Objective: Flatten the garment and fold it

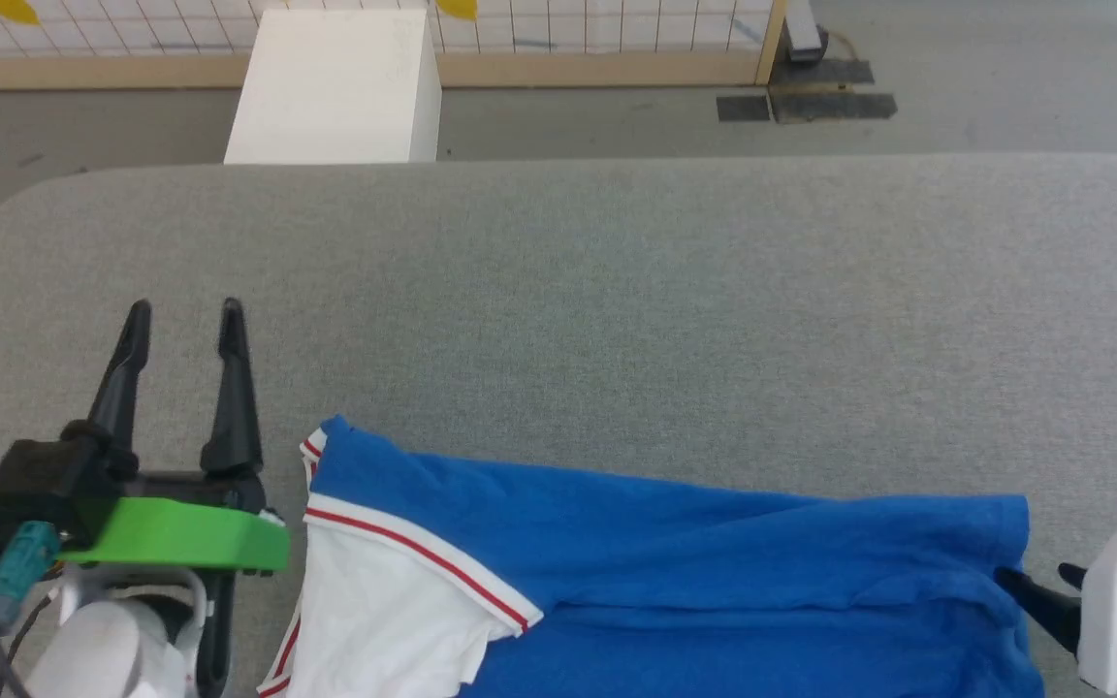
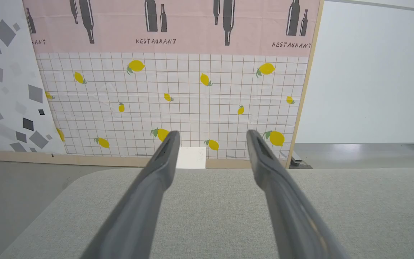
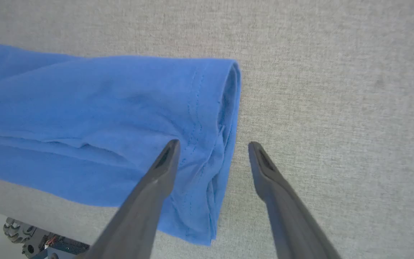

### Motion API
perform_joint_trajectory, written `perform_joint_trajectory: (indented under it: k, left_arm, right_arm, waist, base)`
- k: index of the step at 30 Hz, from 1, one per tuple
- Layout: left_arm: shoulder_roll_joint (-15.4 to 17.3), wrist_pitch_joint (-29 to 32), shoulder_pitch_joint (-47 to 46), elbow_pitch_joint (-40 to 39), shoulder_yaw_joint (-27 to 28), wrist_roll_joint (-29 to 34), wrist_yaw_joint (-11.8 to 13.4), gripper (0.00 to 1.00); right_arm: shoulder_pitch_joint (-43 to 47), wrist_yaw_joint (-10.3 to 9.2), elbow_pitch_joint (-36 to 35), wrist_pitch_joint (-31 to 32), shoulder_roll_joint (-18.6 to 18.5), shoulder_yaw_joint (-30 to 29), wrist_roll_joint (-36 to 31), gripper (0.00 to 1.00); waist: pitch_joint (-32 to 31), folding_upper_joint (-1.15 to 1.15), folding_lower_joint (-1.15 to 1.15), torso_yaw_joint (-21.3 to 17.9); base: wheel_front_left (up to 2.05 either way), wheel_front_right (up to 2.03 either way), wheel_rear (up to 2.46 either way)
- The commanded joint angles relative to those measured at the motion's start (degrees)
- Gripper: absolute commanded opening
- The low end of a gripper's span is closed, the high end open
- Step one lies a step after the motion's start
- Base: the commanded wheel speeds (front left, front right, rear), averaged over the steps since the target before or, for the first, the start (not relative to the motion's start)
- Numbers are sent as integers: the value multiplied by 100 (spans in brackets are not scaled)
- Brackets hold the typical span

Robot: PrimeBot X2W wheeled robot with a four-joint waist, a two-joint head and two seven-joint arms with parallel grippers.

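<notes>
Fingers on the right gripper (image 3: 214, 145) are spread, holding nothing. They straddle the hem end of the garment (image 1: 714, 562), one over blue cloth, the other over bare worktop (image 1: 617, 291). Can't tell if the tips touch the cloth. Left gripper (image 1: 185, 312) is also spread & empty, just beside the white sleeve (image 1: 374, 601), pointing twd the far edge.

Garment lies bunched lengthwise along the near side of the worktop, sleeve end at robot's left, hem end at right, w/ long creases. Its lower part runs off the bottom of the head view.

Step, as I judge it: flattening, not folding yet. To do it well:
- Right should close on the hem corner, top layer only if poss. The hem looks doubled over, so pinching every layer would prob drag the fold along instead of opening it.
- Left needs to turn in to the sleeve/shoulder seam before any pull.
- Then draw the cloth away from the robot, low & slow.

Edges/room: in the right wrist view the near worktop edge is just beside the cloth, so a pull that way could slide it off. Lots of bare worktop beyond. White box (image 1: 335, 87) stands past the far edge, well apart.
</notes>
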Motion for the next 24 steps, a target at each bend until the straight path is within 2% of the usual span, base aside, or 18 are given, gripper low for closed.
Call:
perform_joint_trajectory:
  k: [1,7,13,17,19,24]
  left_arm:
    - [-96,-176,-152,166,-56,133,-60,100]
    - [-407,-427,-310,719,-155,403,-81,100]
    - [-614,-469,-281,876,-28,476,-54,100]
    - [-714,-475,-252,884,54,516,-77,100]
    - [-752,-476,-235,877,91,551,-90,100]
    - [-805,-477,-182,849,178,636,-137,100]
  right_arm:
    - [-112,-8,148,-34,-95,139,95,100]
    - [-280,-8,687,-86,-249,833,422,100]
    - [-485,-8,845,-260,-232,1440,758,100]
    - [-564,-8,996,-395,-359,1601,767,100]
    - [-597,-8,1091,-432,-425,1616,752,0]
    - [-751,-8,1315,-582,-619,1337,651,0]
  waist:
    - [175,0,0,38]
    - [342,0,0,52]
    - [386,0,0,58]
    - [375,0,0,81]
    - [368,0,0,87]
    - [371,0,0,58]
  base:
    - [0,0,0]
    - [0,0,0]
    - [0,0,0]
    - [0,0,0]
    - [0,0,0]
    - [0,0,0]
